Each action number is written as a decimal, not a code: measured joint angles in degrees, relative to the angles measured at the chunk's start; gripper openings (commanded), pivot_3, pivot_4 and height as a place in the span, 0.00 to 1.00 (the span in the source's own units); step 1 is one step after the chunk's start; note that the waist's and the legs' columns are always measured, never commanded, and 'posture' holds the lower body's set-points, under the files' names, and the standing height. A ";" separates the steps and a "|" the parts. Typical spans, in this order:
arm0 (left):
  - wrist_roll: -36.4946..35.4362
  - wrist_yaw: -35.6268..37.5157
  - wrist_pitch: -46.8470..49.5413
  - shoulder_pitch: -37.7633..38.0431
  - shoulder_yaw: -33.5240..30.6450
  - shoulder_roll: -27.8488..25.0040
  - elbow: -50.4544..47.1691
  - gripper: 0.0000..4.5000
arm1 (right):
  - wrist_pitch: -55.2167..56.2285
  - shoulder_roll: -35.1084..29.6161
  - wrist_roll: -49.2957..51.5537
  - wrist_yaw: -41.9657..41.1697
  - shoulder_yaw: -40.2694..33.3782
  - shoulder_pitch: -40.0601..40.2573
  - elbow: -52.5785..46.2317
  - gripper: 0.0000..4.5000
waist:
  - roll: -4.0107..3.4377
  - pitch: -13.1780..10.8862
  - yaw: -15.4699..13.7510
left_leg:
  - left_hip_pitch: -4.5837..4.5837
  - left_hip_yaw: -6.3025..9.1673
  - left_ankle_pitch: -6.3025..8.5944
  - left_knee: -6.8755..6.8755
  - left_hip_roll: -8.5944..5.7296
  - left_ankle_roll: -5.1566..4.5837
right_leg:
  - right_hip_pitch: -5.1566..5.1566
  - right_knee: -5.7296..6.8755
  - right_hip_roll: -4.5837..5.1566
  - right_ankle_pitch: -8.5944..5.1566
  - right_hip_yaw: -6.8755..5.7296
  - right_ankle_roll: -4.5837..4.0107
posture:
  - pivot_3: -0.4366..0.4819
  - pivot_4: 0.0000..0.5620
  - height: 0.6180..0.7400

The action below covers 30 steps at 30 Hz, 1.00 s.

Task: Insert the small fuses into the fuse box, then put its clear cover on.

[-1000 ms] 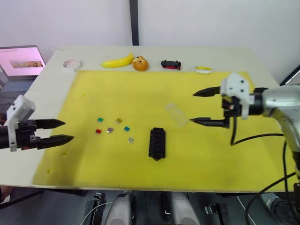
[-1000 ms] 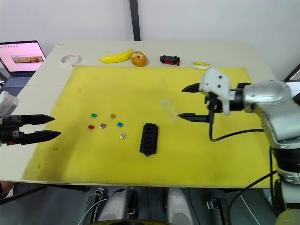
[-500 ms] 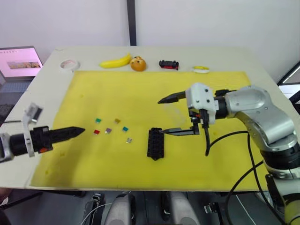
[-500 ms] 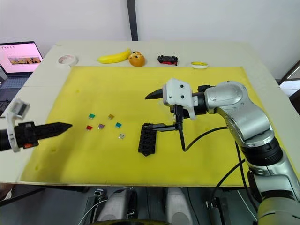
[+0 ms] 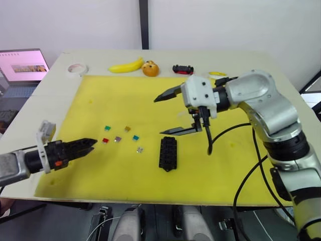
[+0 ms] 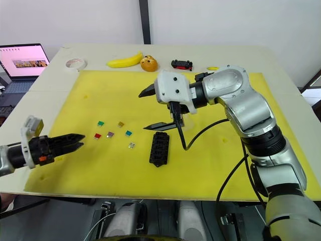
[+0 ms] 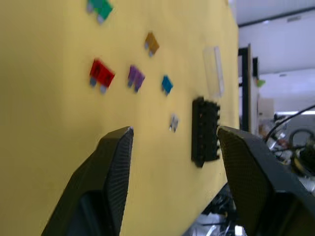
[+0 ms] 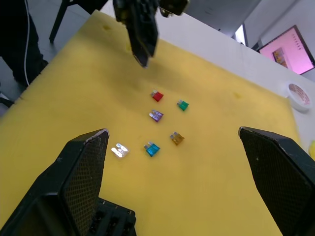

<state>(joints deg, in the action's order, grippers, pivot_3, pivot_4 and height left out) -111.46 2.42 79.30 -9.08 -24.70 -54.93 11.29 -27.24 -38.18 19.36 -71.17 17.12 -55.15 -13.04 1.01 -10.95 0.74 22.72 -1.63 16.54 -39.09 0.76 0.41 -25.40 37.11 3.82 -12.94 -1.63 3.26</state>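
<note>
Six small fuses lie loose on the yellow mat (image 5: 125, 105): green (image 5: 107, 128), brown (image 5: 127, 129), red (image 5: 105, 140), purple (image 5: 117, 139), teal (image 5: 135, 137) and grey-white (image 5: 140, 149). The black fuse box (image 5: 168, 153) sits just right of them, its slots bare. The clear cover (image 7: 212, 71) lies flat beyond the box. My left gripper (image 5: 93, 143) is open, low over the mat, a short way left of the red fuse. My right gripper (image 5: 158, 116) hangs wide open and holds nothing, above the mat just behind the fuse box.
Along the table's far edge sit a white tape roll (image 5: 77, 69), a banana (image 5: 125, 65), an orange (image 5: 150, 68), a black-and-red toy car (image 5: 182, 69) and a yellow tape roll (image 5: 216, 74). A laptop (image 5: 22, 68) stands at the far left.
My right gripper swung left from the mat's right side to above the fuse box, still open. My left gripper slid right from the mat's left edge toward the fuses.
</note>
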 measured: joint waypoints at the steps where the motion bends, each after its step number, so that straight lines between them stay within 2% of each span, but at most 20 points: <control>1: -0.15 -0.61 -0.05 -0.57 0.90 0.35 0.47 0.61 | -0.03 0.18 -0.07 0.05 -0.01 -0.21 0.00 1.00 | 0.00 0.00 0.10 | 0.00 -0.02 0.00 0.00 -0.01 0.00 | 0.00 0.00 -0.01 0.00 0.00 0.00 | 0.48 0.27 0.98; 8: -0.37 -3.97 -0.10 -2.57 3.41 2.83 5.27 0.61 | -1.27 1.06 -0.55 1.16 0.01 -0.28 -0.33 1.00 | 0.01 0.00 0.02 | 0.00 -0.04 0.00 -0.01 -0.01 -0.01 | 0.02 -0.01 -0.11 0.00 -0.01 0.01 | 0.48 0.27 0.98; 17: -0.24 -4.73 -1.16 -5.27 5.50 2.36 9.94 0.61 | -2.33 1.03 -0.56 1.74 -0.05 -0.08 -1.43 1.00 | 0.01 0.01 0.07 | 0.00 -0.04 0.00 -0.02 -0.03 -0.01 | 0.03 -0.01 -0.15 0.00 -0.03 0.02 | 0.48 0.27 0.98; 30: 1.28 -6.18 -4.94 -4.23 5.97 6.13 7.88 0.61 | -2.29 1.01 -1.05 1.77 -0.10 -0.17 -1.32 1.00 | 0.02 0.01 -0.02 | -0.02 -0.03 0.00 -0.02 -0.02 -0.01 | 0.04 -0.01 -0.13 0.00 -0.02 0.02 | 0.48 0.27 0.98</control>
<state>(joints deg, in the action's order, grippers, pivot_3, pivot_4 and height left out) -110.17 -3.76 74.36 -13.31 -18.74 -48.80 19.17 -29.53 -37.18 18.31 -69.40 17.01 -55.32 -14.36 1.02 -10.94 0.72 22.70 -1.66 16.53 -39.11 0.74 0.40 -25.36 37.10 3.68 -12.94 -1.65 3.28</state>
